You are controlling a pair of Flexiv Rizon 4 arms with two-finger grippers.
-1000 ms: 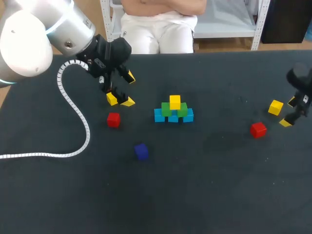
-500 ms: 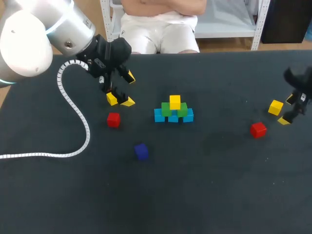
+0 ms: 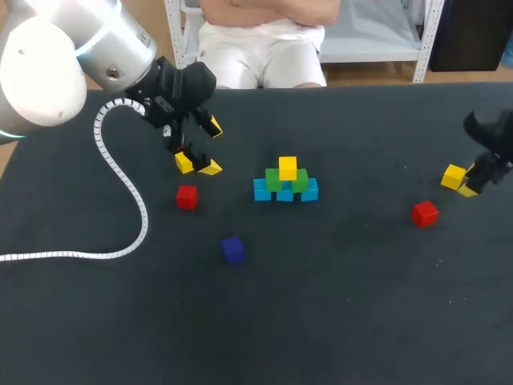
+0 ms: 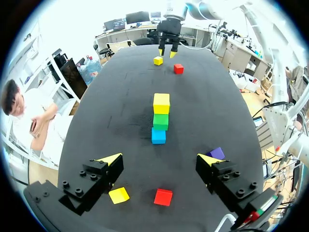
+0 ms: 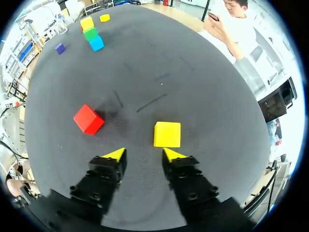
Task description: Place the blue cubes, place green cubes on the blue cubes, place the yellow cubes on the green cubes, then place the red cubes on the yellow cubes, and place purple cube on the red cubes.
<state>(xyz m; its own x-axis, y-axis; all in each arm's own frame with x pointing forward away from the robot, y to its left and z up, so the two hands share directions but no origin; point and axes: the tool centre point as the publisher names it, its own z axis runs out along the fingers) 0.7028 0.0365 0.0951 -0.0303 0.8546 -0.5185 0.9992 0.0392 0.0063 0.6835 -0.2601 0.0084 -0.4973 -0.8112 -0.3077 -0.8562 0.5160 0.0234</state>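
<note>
Stack: blue cubes (image 3: 285, 193) mid-table; green cubes (image 3: 286, 182) on them; top yellow cube (image 3: 288, 168) above
Left gripper (image 4: 159, 158): fingers apart, empty; left yellow cube (image 4: 119, 195) and left red cube (image 4: 163, 196) close by
Right gripper (image 5: 144, 154): fingers apart, empty; right yellow cube (image 5: 167, 134) just ahead; right red cube (image 5: 89, 119) near

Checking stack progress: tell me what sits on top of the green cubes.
One yellow cube rests across the two green cubes, with nothing on it. Its underside and the green tops beneath it are covered.

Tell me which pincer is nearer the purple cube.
Left. The left pincer is behind and slightly left of the purple cube; the right pincer is far across the table, by a yellow cube.
</note>
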